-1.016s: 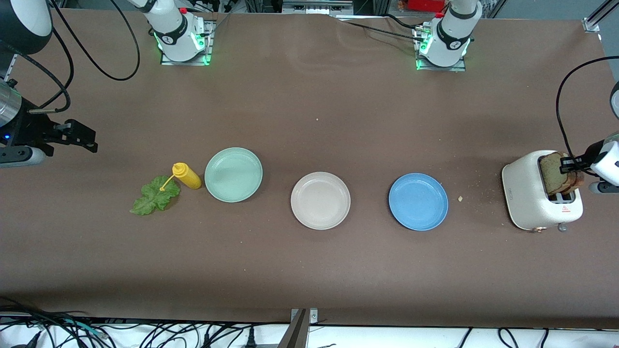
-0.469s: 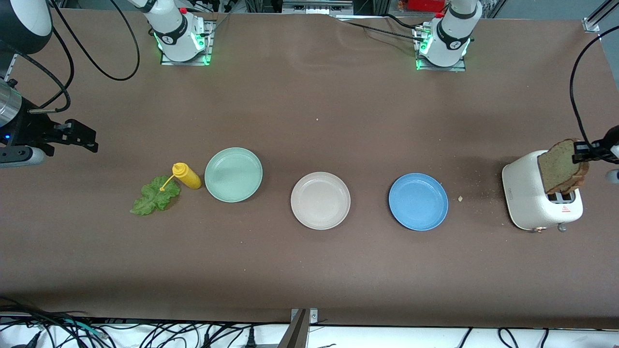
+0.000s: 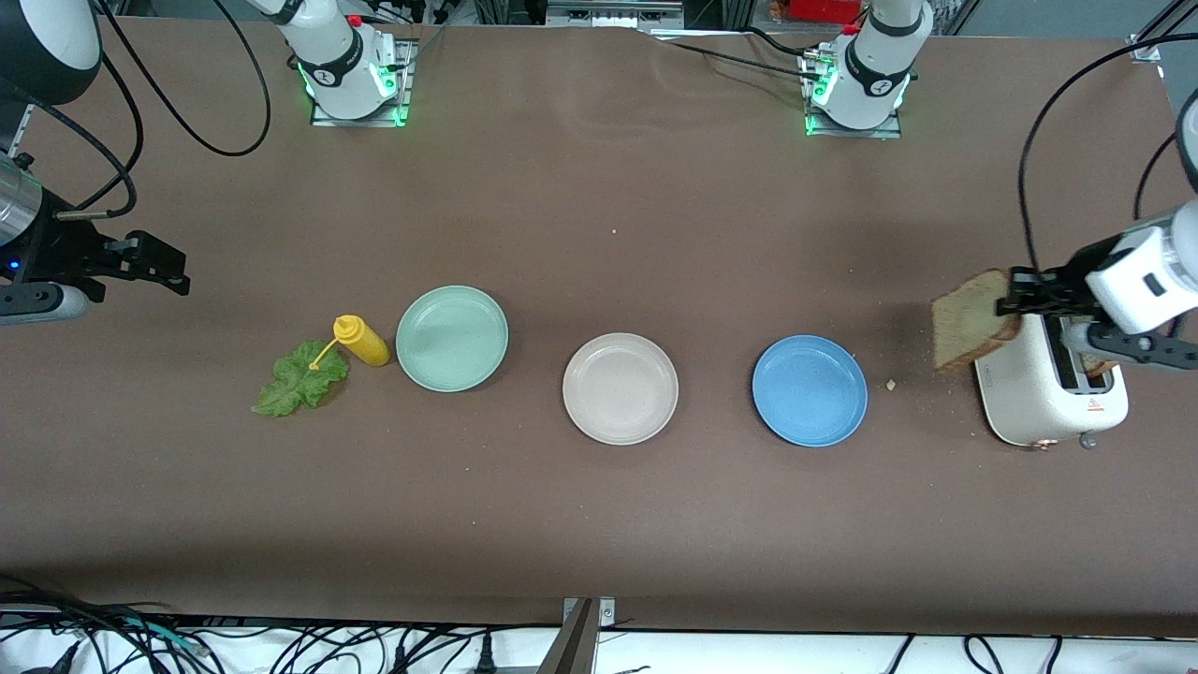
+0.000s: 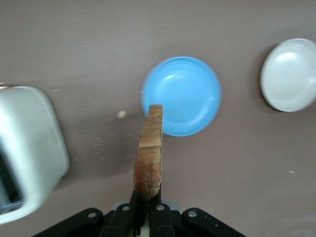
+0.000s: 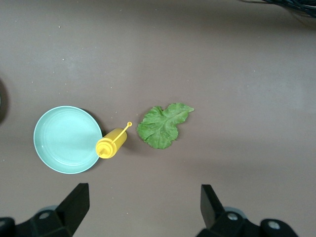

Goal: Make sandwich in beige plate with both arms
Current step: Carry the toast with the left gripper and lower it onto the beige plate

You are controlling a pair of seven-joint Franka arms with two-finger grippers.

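The left gripper (image 3: 1015,304) is clenched on the top edge of a square slice of light brown bread (image 3: 970,321) with a darker crust, holding it up in the air over the bare brown table (image 3: 599,524) just beside the white two-slot toaster (image 3: 1034,398), toward the plates; in the left wrist view the slice (image 4: 149,153) hangs edge-on from the pinched black fingers (image 4: 129,217). A second brown slice (image 3: 1093,364) sits in a slot of the toaster, mostly hidden by the gripper's body. The round, shallow, pale beige plate (image 3: 620,348) lies in the middle of a row of three plates and holds nothing; the round blue plate (image 3: 810,351) lies beside it toward the left arm's end, and the round mint-green plate (image 3: 452,300) toward the right arm's end. Just beside the mint-green plate stands a yellow squeeze bottle (image 3: 361,341), and its thin tethered cap reaches over the ruffled green lettuce leaf (image 3: 298,381) lying flat on the table. The right gripper (image 3: 161,266) waits in the air at the right arm's end of the table, its two black fingers (image 5: 74,205) spread wide apart and holding nothing.
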